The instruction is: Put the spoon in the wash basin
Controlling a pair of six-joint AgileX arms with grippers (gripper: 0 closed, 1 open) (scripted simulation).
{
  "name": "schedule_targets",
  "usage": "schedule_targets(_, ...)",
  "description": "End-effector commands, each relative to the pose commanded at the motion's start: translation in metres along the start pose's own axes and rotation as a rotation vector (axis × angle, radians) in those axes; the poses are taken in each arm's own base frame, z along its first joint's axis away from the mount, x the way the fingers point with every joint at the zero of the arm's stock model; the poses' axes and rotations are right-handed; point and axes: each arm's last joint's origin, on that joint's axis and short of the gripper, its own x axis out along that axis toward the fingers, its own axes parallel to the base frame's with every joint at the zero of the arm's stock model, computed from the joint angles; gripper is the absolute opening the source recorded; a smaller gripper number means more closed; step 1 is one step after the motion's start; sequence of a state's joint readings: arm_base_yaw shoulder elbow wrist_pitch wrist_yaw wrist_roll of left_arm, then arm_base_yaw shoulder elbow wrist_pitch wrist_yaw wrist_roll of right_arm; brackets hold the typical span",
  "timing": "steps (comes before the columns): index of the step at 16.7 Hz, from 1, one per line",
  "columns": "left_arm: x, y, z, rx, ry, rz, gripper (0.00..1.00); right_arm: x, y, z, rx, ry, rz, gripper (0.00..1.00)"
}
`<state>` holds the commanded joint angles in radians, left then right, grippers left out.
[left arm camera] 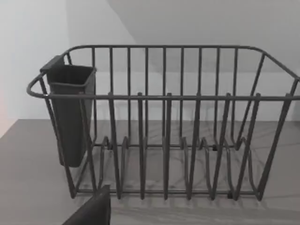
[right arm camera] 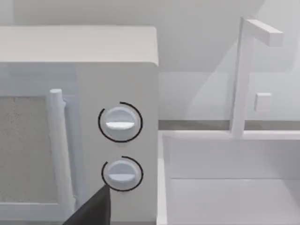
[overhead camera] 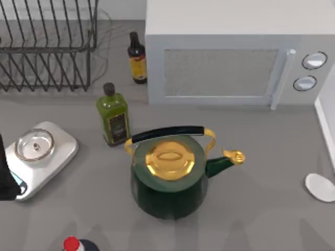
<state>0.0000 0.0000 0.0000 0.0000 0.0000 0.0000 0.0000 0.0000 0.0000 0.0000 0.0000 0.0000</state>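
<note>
Pale grey spoon (overhead camera: pixel 320 186) lies on the table at the far right edge, just beside the white wash basin (overhead camera: pixel 325 121) (a thin strip there). Green kettle (overhead camera: pixel 170 180) sits in the middle, well apart from it. Whether either gripper's jaws are open, I cannot tell.

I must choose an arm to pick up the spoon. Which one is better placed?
Probably the right arm. The spoon lies at the table's right edge, just beside the wash basin. The right wrist view faces that basin, while the left wrist view faces the dish rack.
</note>
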Motion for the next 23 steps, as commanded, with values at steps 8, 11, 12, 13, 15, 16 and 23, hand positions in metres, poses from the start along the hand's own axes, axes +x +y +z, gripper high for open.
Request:
schedule_targets(8,0.000,0.000,0.000,0.000,0.000,0.000,1.00,0.007,-0.001,0.021,-0.164,0.253,0.008,1.00)
schedule_targets(11,0.000,0.000,0.000,0.000,0.000,0.000,1.00,0.021,-0.001,0.031,-0.301,0.534,0.067,1.00)
schedule_targets(12,0.000,0.000,0.000,0.000,0.000,0.000,1.00,0.028,-0.002,0.033,-0.346,0.639,0.100,1.00)
schedule_targets(13,0.000,0.000,0.000,0.000,0.000,0.000,1.00,0.036,-0.002,0.035,-0.390,0.747,0.138,1.00)
schedule_targets(15,0.000,0.000,0.000,0.000,0.000,0.000,1.00,0.052,-0.003,0.036,-0.467,0.951,0.229,1.00)
schedule_targets(16,0.000,0.000,0.000,0.000,0.000,0.000,1.00,0.061,-0.003,0.036,-0.500,1.044,0.280,1.00)
schedule_targets(23,0.000,0.000,0.000,0.000,0.000,0.000,1.00,0.108,-0.006,0.034,-0.632,1.439,0.593,1.00)
